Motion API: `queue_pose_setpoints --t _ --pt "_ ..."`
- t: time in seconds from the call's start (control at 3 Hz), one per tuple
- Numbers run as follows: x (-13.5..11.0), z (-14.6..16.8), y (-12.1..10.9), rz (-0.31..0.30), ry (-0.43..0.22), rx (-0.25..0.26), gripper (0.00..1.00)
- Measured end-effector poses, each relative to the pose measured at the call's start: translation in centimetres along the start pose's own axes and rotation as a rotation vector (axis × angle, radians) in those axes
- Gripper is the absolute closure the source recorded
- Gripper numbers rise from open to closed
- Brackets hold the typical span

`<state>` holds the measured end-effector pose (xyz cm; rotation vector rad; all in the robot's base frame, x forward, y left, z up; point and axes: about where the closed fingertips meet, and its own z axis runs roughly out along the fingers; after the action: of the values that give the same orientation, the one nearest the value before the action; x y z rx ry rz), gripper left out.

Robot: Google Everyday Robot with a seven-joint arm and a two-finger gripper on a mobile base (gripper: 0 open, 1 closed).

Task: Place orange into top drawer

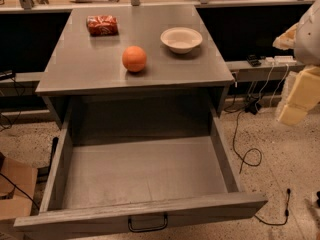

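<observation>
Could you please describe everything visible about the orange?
The orange is small, round, smooth, whole-looking, resting on the grey tabletop near its front middle, touching nothing else. The white bowl sits behind to its right, the red packet behind-left; the open top drawer lies below. The gripper hangs at the right edge, well away.

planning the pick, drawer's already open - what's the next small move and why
Probably bring the gripper, at the right edge beside the tabletop, across to above the orange: it sits untouched on the tabletop, and the top drawer stands open and empty.
</observation>
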<state>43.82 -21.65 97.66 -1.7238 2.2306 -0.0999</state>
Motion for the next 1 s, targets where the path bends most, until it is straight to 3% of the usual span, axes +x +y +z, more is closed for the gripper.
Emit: queue_pose_setpoints --t 0.33,0.67,1.0 --pt "0.0 0.0 0.0 0.0 0.0 0.0 0.0" --pt "-2.8 4.0 -1.2 -0.001 -0.052 -0.054 0.0" --pt "-6.7 7.2 -2.8 -0.053 -0.126 -0.094 0.0"
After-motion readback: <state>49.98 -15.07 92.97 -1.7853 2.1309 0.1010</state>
